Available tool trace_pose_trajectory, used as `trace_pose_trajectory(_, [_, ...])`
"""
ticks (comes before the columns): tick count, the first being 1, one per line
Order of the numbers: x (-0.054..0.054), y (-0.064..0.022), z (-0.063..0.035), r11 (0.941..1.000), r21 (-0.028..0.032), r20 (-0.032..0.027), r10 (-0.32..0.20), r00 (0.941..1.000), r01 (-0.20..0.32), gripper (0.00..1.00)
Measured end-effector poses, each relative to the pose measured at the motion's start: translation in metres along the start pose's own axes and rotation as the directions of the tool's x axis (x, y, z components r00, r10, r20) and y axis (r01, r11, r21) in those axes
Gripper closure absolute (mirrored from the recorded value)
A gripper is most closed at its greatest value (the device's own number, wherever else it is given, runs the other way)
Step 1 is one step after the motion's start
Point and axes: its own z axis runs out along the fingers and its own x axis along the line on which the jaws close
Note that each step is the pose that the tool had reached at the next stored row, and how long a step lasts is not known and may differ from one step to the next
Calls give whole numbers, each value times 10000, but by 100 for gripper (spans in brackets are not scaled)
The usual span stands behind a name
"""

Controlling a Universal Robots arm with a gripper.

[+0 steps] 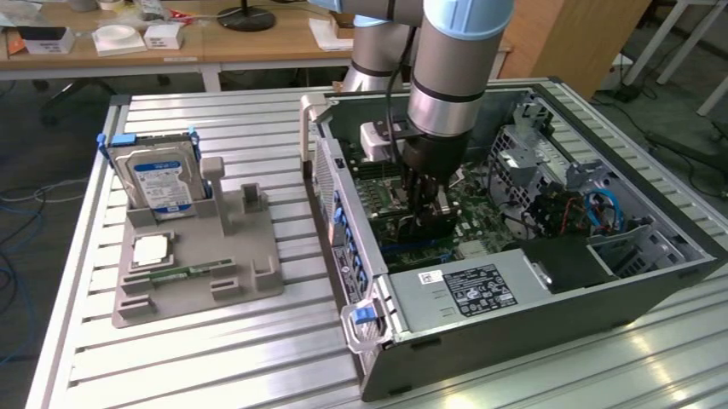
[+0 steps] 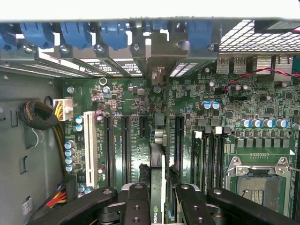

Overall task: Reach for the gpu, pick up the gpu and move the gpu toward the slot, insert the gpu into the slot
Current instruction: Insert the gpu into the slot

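My claw (image 2: 159, 199) is clenched on the gpu (image 2: 158, 161), gripping the thin dark card edge-on between my two black fingers (image 2: 136, 206) deep inside the open computer case (image 1: 546, 328). From the wrist view, the card stands upright over the green motherboard (image 2: 225, 122), its silver bracket end reaching toward the case's rear wall, where blue retaining clips (image 2: 112, 35) line the expansion openings. The card runs along the board between the long dark connector strips, with the slot (image 2: 178, 143) just beside it; whether the card's edge has seated in a connector I cannot tell, since the card hides the board directly under it. A white connector strip (image 2: 90, 147) lies further off on the same board, and the square silver CPU socket (image 2: 255, 176) sits near one corner.

In the exterior view, my arm (image 1: 449, 77) drops straight down into the case, which lies on its side on the ribbed metal worktop (image 1: 228, 366). To the exterior view's left, well apart from the case, a grey fixture tray (image 1: 245, 273) holds a blue-labelled hard drive (image 1: 159, 175) standing upright in its cradle and a small square silver chip (image 1: 152, 250) lying flat.
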Motion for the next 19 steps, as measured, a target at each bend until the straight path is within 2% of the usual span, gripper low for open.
trace_pose_trajectory(19, [1, 13, -5, 10000, 5, -5, 1, 10000, -1, 74])
